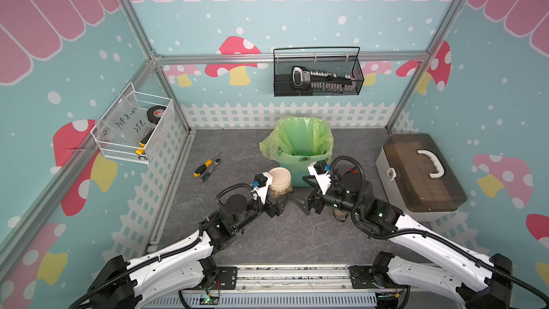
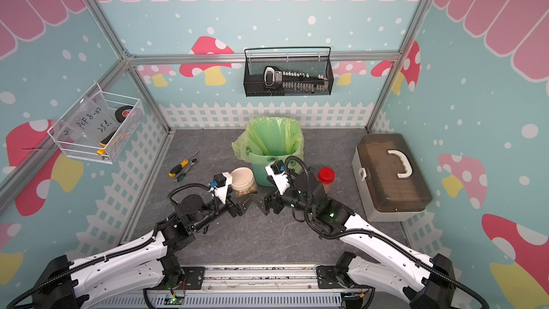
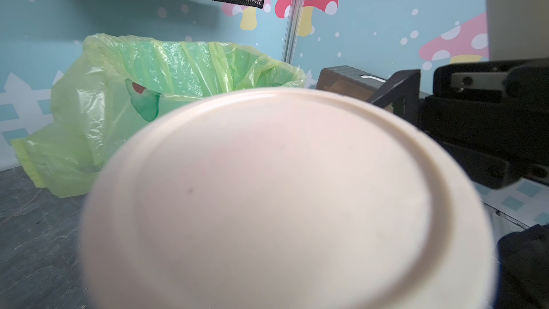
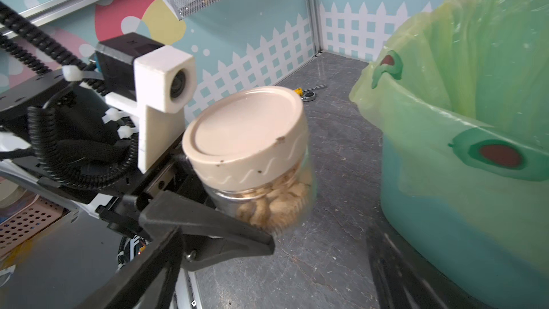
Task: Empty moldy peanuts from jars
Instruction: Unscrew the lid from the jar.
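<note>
A clear jar [image 1: 279,180] with a beige lid [image 4: 243,126] is tilted a little above the floor, left of the bin. Tan moldy peanuts [image 4: 276,203] show through its wall. My left gripper [image 1: 277,197] is shut on the jar's body, and one of its fingers [image 4: 208,227] lies against the glass. The lid [image 3: 282,197] fills the left wrist view and hides those jaws. My right gripper [image 1: 303,191] faces the jar from the right, open, with nothing between its fingers [image 4: 142,277]. A red-lidded jar [image 2: 326,176] with peanuts stands behind the right arm.
The teal bin with a green bag [image 1: 300,144] stands just behind both grippers. A brown-lidded toolbox [image 1: 419,173] sits at the right wall. A yellow-handled screwdriver and a ratchet [image 1: 206,166] lie at the left. Wire baskets [image 1: 318,72] hang on the walls.
</note>
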Robot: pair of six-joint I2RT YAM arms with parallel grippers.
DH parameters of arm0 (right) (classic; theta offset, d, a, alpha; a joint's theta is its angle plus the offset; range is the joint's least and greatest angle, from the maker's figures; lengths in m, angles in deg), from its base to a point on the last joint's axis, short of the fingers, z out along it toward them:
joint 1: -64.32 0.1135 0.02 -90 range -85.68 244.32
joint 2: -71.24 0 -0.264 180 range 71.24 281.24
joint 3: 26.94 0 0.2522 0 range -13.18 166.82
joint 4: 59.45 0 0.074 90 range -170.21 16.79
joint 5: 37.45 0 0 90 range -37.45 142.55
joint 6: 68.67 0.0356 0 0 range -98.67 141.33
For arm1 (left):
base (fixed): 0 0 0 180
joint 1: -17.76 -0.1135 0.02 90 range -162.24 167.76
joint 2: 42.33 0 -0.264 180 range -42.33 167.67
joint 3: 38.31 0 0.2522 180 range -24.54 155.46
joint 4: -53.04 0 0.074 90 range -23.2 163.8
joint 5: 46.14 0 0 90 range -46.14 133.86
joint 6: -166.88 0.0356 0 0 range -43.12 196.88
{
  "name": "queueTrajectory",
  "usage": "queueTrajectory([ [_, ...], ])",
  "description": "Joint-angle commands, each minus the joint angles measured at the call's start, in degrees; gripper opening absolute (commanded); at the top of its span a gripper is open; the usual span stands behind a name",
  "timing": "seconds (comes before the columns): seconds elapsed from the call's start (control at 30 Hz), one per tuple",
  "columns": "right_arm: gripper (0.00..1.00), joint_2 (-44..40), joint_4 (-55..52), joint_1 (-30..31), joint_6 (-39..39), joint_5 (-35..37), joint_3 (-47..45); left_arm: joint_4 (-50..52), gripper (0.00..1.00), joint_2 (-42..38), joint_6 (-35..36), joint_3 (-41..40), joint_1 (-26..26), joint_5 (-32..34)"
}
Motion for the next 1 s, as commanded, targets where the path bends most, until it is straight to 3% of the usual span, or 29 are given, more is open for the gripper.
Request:
queueTrajectory([
  [0.0, 0.93, 1.7, 1.1, 1.8, -0.6, 0.1, 2.9, -4.3, 0.37, 0.0, 1.1, -0.2, 0.3, 0.4],
  [0.57, 0.94, 11.0, 6.2, 3.6, -1.9, 4.3, 7.5, -4.8, 0.37, -0.2, 0.9, -0.7, 0.3, -0.2],
  [0.97, 0.97, 8.1, 5.7, 3.2, -2.7, 7.3, 4.5, -5.0, 0.37, -0.7, 1.0, -1.1, 0.4, -0.2],
])
